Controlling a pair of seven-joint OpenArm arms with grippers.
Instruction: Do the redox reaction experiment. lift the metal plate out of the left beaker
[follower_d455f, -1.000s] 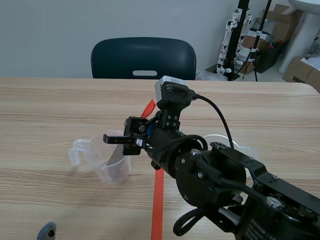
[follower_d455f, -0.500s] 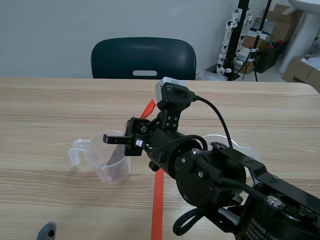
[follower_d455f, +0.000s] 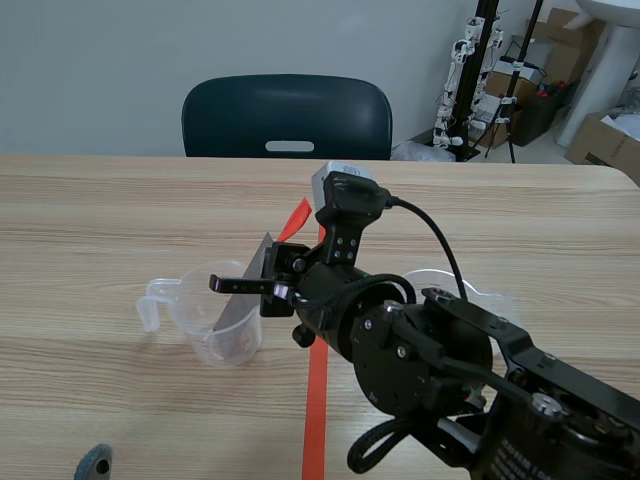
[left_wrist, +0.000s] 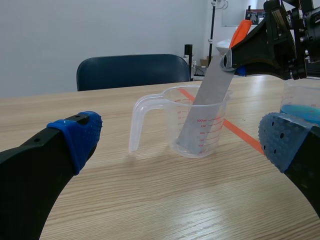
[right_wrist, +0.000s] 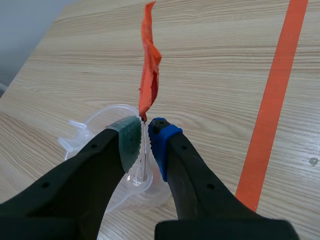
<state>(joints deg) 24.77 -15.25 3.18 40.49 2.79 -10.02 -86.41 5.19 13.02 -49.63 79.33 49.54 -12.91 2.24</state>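
Metal plate (left_wrist: 210, 100) clenched in right pincer (right_wrist: 145, 129), seemingly inside clear beaker (left_wrist: 167, 125), left pincer (left_wrist: 180, 140) released

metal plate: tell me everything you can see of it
The metal plate is a flat, dull grey strip with an orange tag at its top end. It leans tilted in the clear beaker, lower end near the bottom. The right gripper is shut on its upper part.

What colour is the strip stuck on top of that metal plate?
Orange-red; the strip shows best in the right wrist view.
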